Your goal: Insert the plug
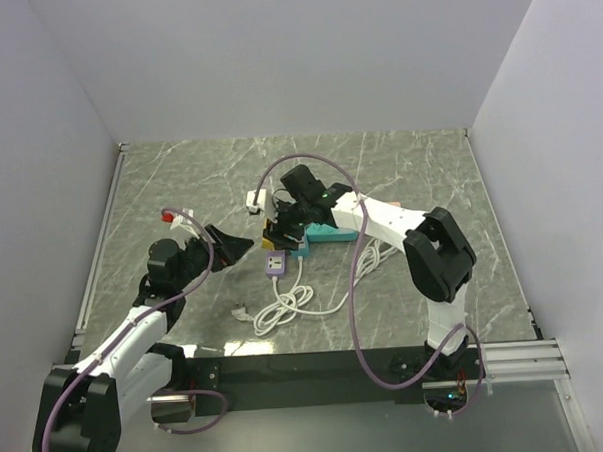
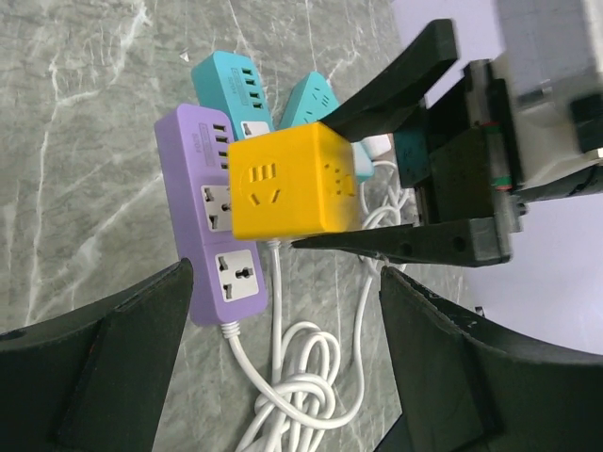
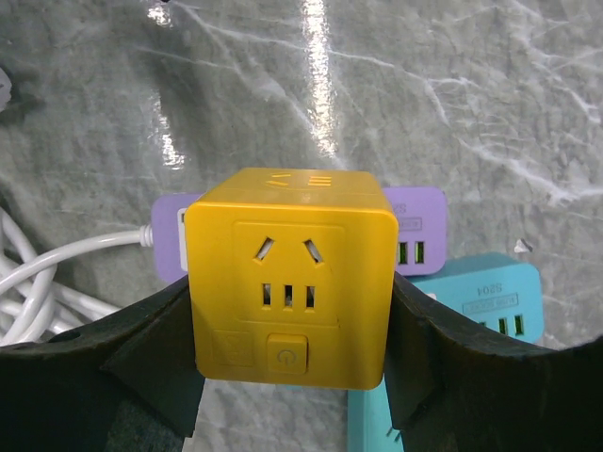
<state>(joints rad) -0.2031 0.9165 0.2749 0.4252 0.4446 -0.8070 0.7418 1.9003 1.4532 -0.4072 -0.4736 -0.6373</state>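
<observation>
My right gripper [image 1: 285,229] is shut on a yellow cube socket [image 3: 290,282], one finger on each side, and holds it above the purple power strip [image 1: 274,262]. The cube [image 2: 292,179] also shows in the left wrist view, clamped between the right gripper's black fingers [image 2: 405,245], with a white cord running down from behind it. My left gripper [image 1: 232,247] is open and empty, just left of the strip and facing it. A small white plug [image 1: 240,312] lies on the table at the end of the coiled white cable [image 1: 285,307].
Two teal power strips [image 2: 231,85] [image 2: 316,99] lie beside the purple strip [image 2: 212,217]. The white cable coil [image 2: 301,377] lies in front of the left gripper [image 2: 283,282]. The right wrist camera's white housing [image 1: 255,200] sits behind the cube. White walls enclose the marble table [image 1: 419,171].
</observation>
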